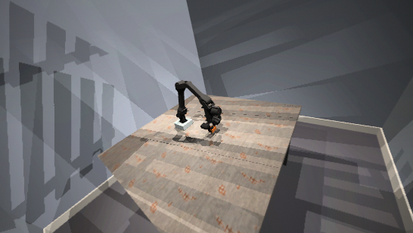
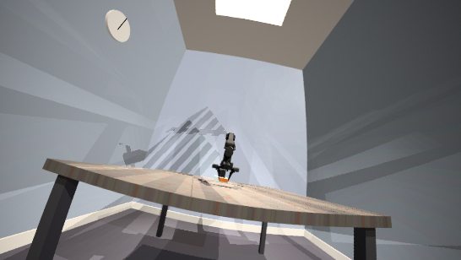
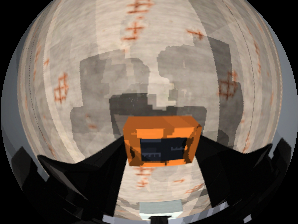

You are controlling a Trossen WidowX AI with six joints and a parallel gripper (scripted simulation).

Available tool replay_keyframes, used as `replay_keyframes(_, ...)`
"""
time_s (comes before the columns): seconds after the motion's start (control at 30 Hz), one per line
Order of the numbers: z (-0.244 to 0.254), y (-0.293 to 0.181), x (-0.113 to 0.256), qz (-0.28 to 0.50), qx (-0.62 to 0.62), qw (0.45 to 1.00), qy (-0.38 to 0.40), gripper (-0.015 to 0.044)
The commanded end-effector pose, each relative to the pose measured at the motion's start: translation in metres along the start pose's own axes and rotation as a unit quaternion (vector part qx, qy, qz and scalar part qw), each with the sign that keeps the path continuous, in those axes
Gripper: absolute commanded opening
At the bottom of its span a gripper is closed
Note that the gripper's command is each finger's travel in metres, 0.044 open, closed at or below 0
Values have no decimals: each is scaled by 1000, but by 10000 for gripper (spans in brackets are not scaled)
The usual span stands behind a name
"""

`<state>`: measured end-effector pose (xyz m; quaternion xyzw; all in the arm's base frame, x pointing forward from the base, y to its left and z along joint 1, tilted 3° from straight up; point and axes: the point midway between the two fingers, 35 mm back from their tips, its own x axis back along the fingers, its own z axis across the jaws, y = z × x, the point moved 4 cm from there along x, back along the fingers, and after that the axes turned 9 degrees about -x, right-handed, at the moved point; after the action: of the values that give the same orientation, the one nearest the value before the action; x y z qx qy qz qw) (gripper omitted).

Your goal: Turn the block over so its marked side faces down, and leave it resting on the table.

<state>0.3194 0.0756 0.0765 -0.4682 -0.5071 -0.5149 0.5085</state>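
The orange block (image 1: pixel 214 129) (image 2: pixel 223 180) (image 3: pixel 162 133) is between the two black fingers. In the wrist view its face with a dark rectangle is turned toward the camera, and an orange side shows above that face. My gripper (image 1: pixel 212 128) (image 2: pixel 224 178) (image 3: pixel 161 138) points down and is shut on the block, one finger at each short end. The block is at or just above the table (image 1: pixel 204 170) (image 2: pixel 160 181) (image 3: pixel 170 25). Whether its underside touches the wood cannot be told, and that underside is hidden.
The arm's pale base block (image 1: pixel 181 126) (image 3: pixel 161 208) stands close by, at the bottom of the wrist view. The arm (image 1: pixel 197 93) (image 2: pixel 229 152) bends over from the base. Dark shadows of the arm fall on the wood around the block. Table edges lie well away.
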Motion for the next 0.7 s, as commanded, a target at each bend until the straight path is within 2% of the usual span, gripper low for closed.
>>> replay_keyframes(0.0,0,0,1,-11,1,1000,2,0)
replay_keyframes(0.67,-2,-13,-10,-172,2,985,26,0)
